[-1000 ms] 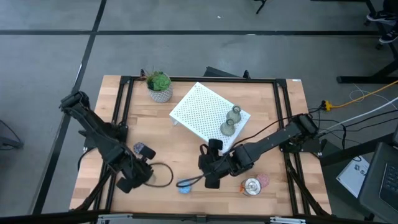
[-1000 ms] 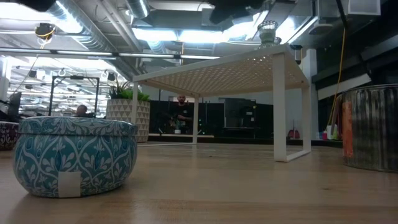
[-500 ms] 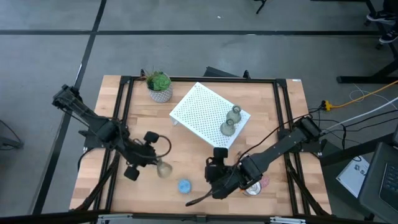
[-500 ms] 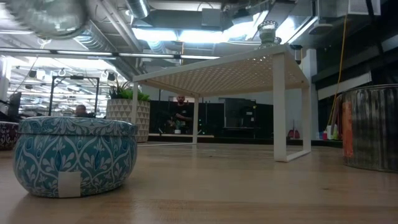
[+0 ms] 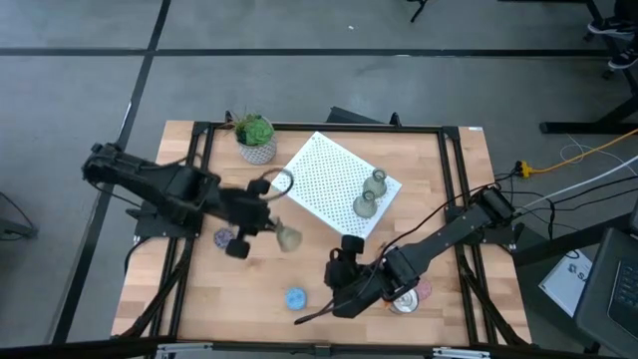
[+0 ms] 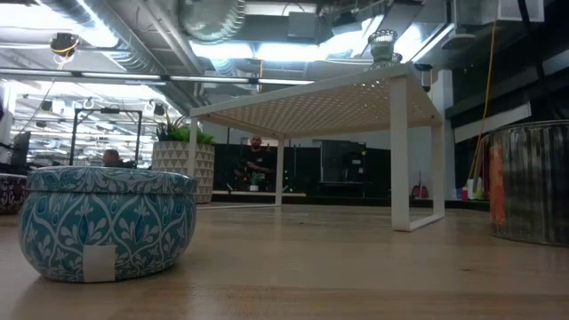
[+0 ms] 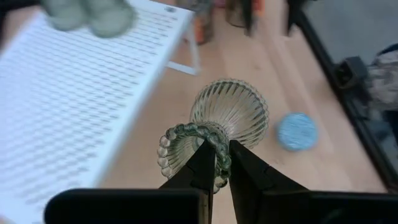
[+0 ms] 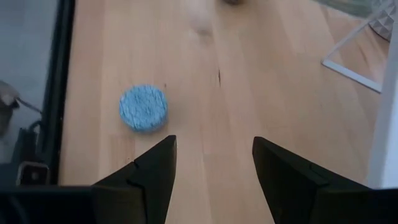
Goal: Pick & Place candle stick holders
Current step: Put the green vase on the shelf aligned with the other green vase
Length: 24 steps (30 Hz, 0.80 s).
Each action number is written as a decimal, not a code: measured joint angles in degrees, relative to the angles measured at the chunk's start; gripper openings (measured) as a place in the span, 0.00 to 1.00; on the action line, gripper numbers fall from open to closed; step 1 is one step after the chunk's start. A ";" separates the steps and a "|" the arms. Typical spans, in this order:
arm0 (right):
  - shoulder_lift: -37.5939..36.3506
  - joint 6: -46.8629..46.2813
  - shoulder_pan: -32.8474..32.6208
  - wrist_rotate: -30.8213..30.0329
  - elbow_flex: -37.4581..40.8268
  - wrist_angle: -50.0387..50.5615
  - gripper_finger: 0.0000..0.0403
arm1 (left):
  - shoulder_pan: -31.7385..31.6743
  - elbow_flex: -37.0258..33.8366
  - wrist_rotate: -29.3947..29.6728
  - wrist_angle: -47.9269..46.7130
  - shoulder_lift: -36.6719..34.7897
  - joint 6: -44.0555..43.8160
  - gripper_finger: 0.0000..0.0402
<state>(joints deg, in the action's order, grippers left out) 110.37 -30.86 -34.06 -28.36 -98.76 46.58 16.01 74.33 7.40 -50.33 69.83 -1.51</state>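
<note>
My left pincer (image 7: 215, 163) is clamped on the beaded rim of an olive-green holder (image 7: 217, 127), lifted at half past seven of the white stand (image 5: 335, 183). My right pincer (image 8: 211, 165) stands apart over the tabletop (image 5: 439, 189), the blue holder (image 8: 143, 107) at its eight o'clock.

The left gripper (image 5: 267, 221) has carried its olive-green holder (image 5: 288, 236) (lifted off the table) toward the white stand (image 5: 324, 179).

bright, even light on my feeds.
ceiling lights (image 6: 222, 49) glare; the left arm (image 5: 179, 194) smears with motion blur.
</note>
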 joint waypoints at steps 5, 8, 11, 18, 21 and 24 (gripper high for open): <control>-0.02 0.48 0.04 0.33 0.00 -3.37 0.53 | -6.92 8.13 -0.17 -6.09 5.95 7.31 0.05; -0.02 1.74 0.42 0.35 0.00 -4.47 0.53 | -11.05 12.26 -2.30 -8.89 10.64 12.14 0.05; -0.02 1.75 0.91 0.37 0.00 -4.56 0.53 | -14.90 16.09 -2.41 -14.13 15.11 17.19 0.05; -0.16 4.32 1.27 1.68 -3.47 -0.85 0.53 | -19.04 19.27 -1.93 -17.61 19.16 27.18 0.05; -1.33 8.48 0.99 3.83 -5.57 2.23 0.53 | -19.17 20.56 -1.73 -17.84 19.27 27.82 0.05; -2.93 10.47 0.94 4.30 -7.60 4.34 0.53 | -19.17 22.46 -1.46 -18.22 18.75 28.36 0.05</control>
<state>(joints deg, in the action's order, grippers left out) 107.43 -20.39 -33.12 -24.06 -106.36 50.92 -3.16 96.80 5.94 -68.55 88.59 26.85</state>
